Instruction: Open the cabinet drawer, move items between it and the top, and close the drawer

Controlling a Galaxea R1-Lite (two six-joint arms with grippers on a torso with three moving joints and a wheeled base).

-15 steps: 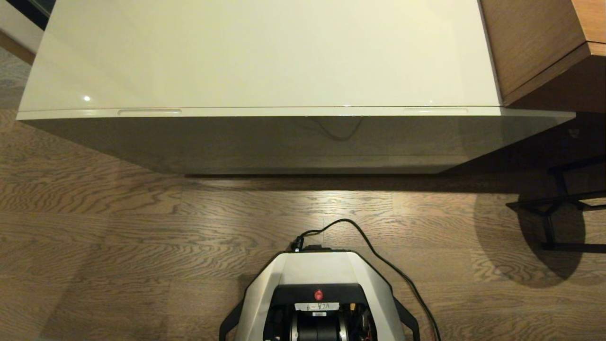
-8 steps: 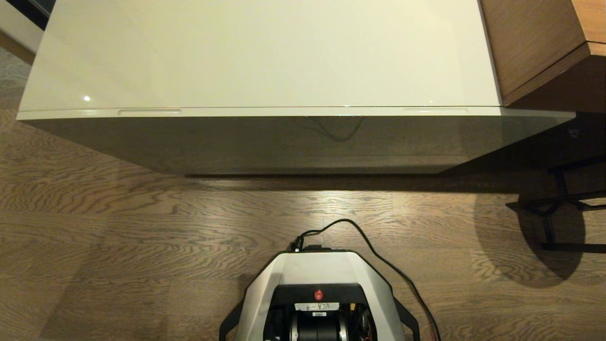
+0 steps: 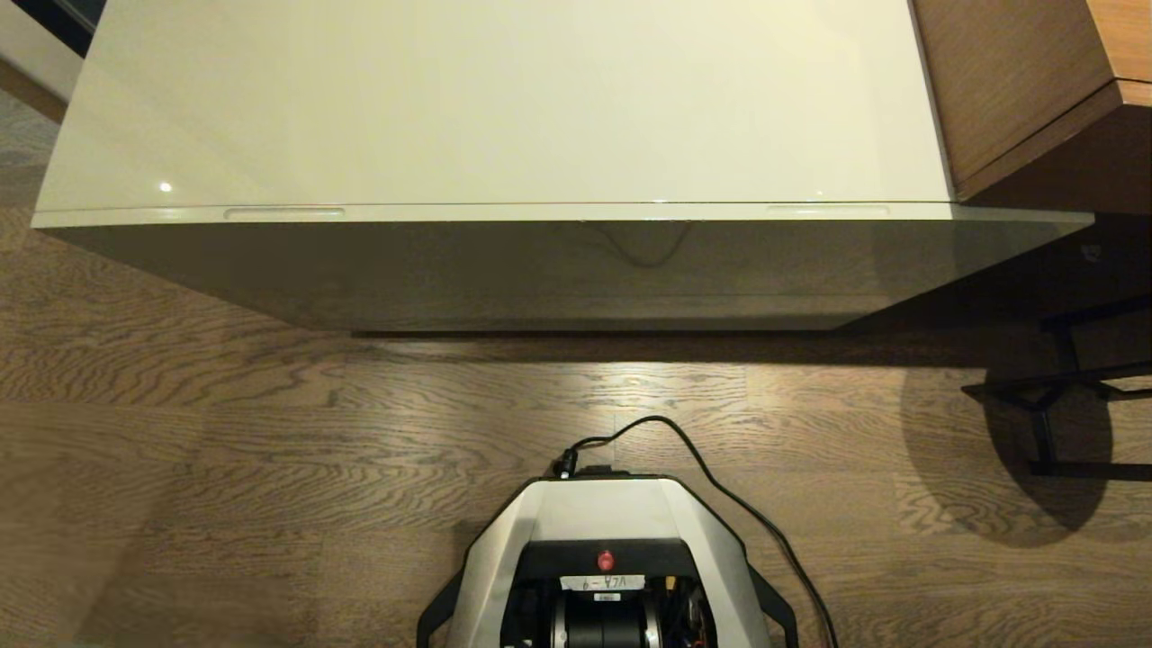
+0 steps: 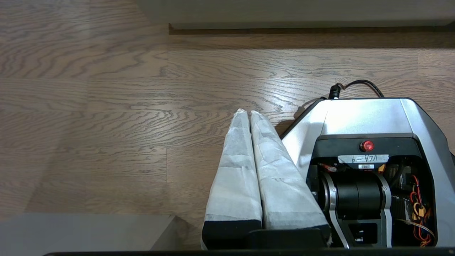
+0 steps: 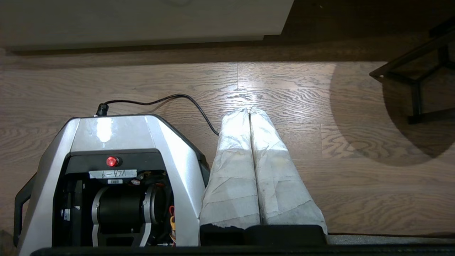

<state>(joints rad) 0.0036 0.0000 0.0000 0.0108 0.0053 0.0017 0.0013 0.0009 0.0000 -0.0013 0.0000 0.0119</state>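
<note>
Warm dim light; glare on top point(image 3: 504, 99); round shadow on floor point(image 3: 990, 450); sharp.

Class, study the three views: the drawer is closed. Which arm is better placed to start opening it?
Neither clearly. The left end effector and right end effector both hang shut beside the base, above the floor. The cabinet drawer has one slot on each side, equally distant.

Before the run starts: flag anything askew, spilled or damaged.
Nothing stands out. The glossy cream-white cabinet top is bare, the wide beige-grey drawer sits shut and flush, and the black cable trails loosely on the floor.
</note>
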